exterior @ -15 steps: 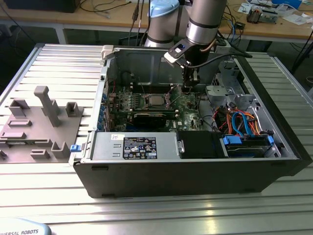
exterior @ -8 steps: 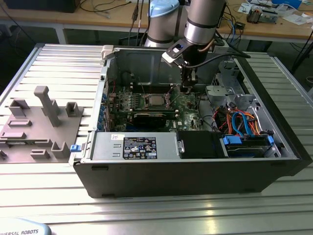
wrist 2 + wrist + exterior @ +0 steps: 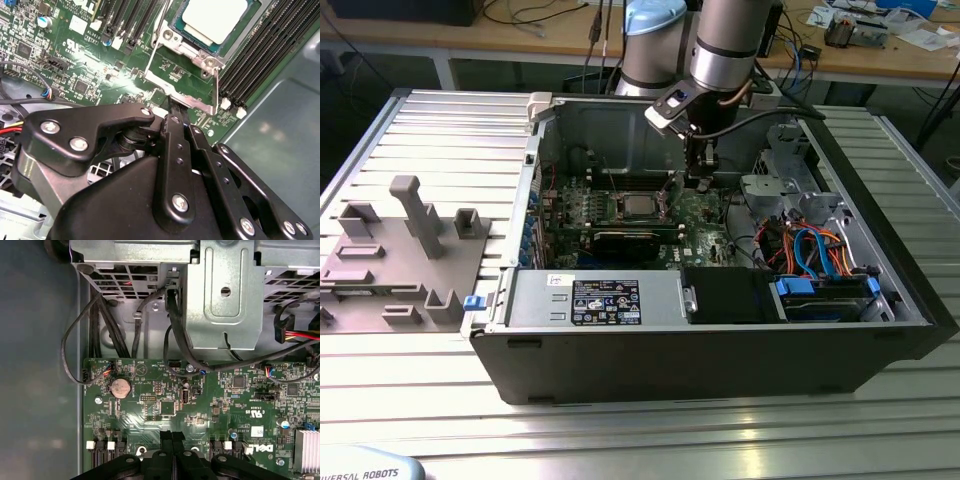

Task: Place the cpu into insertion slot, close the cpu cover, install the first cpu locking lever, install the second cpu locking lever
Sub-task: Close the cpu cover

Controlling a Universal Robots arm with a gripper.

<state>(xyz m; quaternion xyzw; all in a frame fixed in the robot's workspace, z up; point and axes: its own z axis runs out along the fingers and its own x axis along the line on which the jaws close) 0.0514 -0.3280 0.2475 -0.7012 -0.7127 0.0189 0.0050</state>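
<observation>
At the exterior view's left, a grey fixture (image 3: 400, 250) with upright pegs lies on the ribbed table (image 3: 620, 440). Next comes the open computer case (image 3: 670, 365), its green board (image 3: 700, 215) facing up. Near the board's middle the cpu (image 3: 638, 207) sits flat in the insertion slot (image 3: 195, 51), silver top upward. Just to the exterior view's right of it, the cpu cover (image 3: 182, 96) stands tilted up off the socket (the green board shows through its open middle in the second wrist view). The gripper (image 3: 698, 180) hangs straight down at the cover's raised edge. Its black fingers (image 3: 175, 135) are drawn narrow, side by side, with their tips at that edge; they do not pinch it. Farther right lie blue cables (image 3: 810, 250).
</observation>
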